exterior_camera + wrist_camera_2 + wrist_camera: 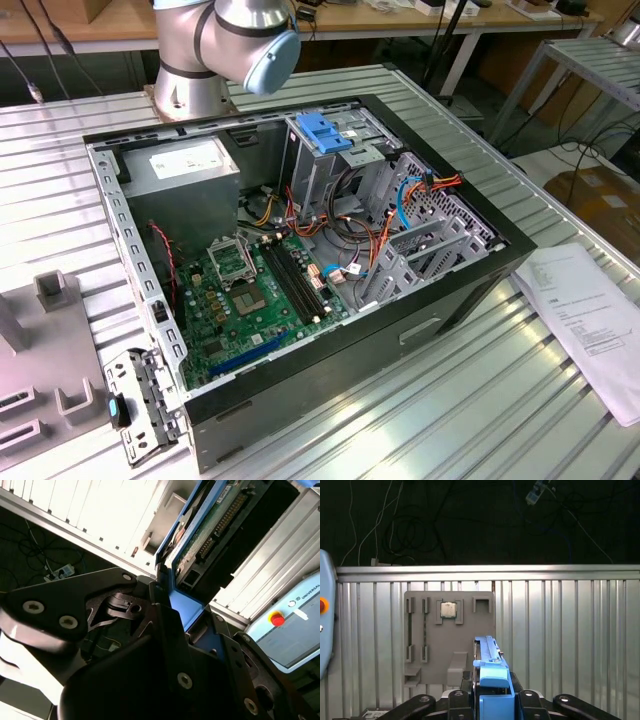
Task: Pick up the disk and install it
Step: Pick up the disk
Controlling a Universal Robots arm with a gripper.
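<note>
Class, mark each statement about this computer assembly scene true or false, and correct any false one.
1. The end effector grips the disk by its blue carrier. True.
2. The computer case has its side panel fitted. False: it lies open, with the motherboard showing.
3. A printed sheet lies on the table, to the exterior view's right of the case. True.
4. The grey fixture plate holds nothing. False: a processor chip sits in one of its pockets.
</note>
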